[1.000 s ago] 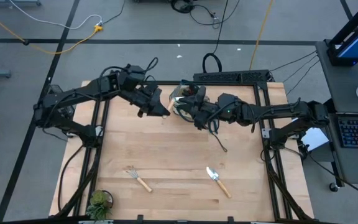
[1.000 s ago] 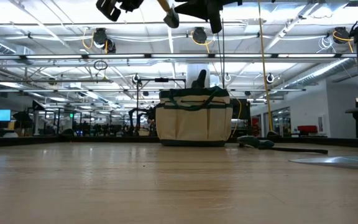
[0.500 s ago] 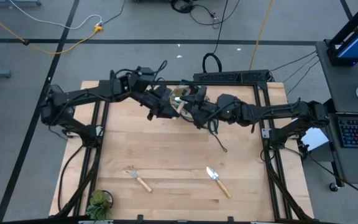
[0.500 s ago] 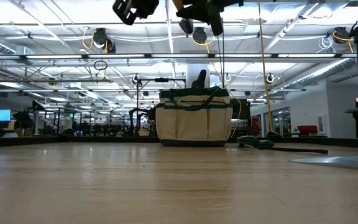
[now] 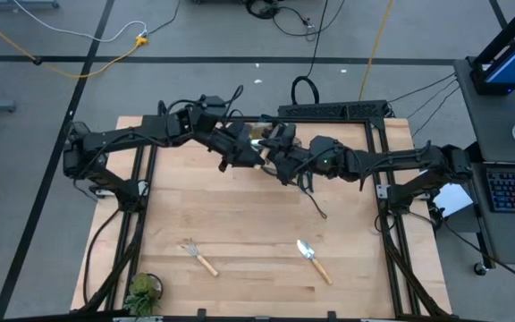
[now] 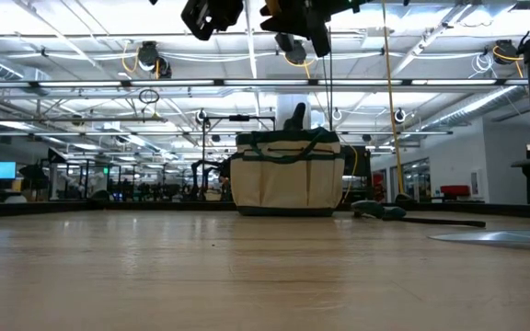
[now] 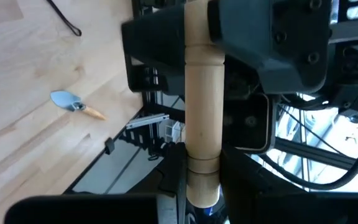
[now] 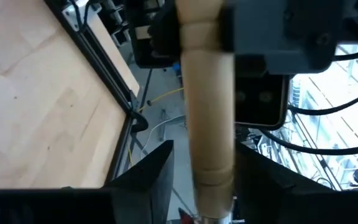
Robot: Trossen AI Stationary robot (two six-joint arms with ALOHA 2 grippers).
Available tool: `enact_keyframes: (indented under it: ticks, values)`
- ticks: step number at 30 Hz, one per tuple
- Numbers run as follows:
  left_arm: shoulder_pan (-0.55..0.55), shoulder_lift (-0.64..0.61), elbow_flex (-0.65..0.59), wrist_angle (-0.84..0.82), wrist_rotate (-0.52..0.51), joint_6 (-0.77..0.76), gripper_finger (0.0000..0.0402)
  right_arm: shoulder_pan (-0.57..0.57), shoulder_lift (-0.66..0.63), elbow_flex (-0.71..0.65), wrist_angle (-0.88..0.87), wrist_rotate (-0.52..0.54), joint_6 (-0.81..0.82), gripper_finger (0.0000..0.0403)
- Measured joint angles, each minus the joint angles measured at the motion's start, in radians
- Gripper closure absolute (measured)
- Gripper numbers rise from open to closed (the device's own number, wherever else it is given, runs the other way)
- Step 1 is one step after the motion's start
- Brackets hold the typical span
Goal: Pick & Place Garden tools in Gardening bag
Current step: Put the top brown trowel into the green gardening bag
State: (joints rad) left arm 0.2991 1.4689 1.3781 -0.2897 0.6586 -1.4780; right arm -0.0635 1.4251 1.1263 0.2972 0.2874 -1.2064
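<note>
A garden tool with a wooden handle (image 7: 202, 106) hangs high over the table's far middle, above the tan gardening bag (image 6: 288, 180). My left gripper (image 7: 202, 171) is shut on it; its metal end is hidden. My right gripper (image 8: 207, 165) faces it from the right, open. Its fingers stand on either side of the same handle (image 8: 209, 99), with a gap showing on one side. In the high view the two grippers (image 5: 250, 156) (image 5: 272, 154) meet and cover most of the bag. A fork (image 5: 198, 255) and a trowel (image 5: 312, 259) lie flat on the near part of the table. My left gripper pinches the handle's ringed end (image 7: 202, 163) between its two fingers. The fingers come from the table's left, nearly level, and the handle runs straight on ahead of them toward the right gripper. The tool is lifted clear, well above the bag.
A thin dark item with a loop (image 5: 316, 208) lies right of centre. A small potted plant (image 5: 141, 292) stands at the near left corner. Black frame rails (image 5: 141, 215) (image 5: 384, 215) run along both sides, and bare board lies between the bag and the near tools.
My left gripper has carried the tool toward the table's right, up to my right gripper above the bag. The handle now lies between the right gripper's fingers. The right gripper has stayed where it was.
</note>
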Motion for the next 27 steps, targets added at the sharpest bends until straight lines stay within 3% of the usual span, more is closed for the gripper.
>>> enact_keyframes:
  ticks: [17, 27]
  values:
    - [0.019, 0.0, 0.0, -0.008, -0.029, 0.008, 0.0331, 0.0, 0.005, 0.0, 0.019, 0.008, 0.033, 0.0341]
    - [0.039, 0.0, 0.0, -0.006, -0.044, 0.035, 0.0331, 0.0, 0.005, 0.0, 0.008, 0.085, 0.069, 0.0344]
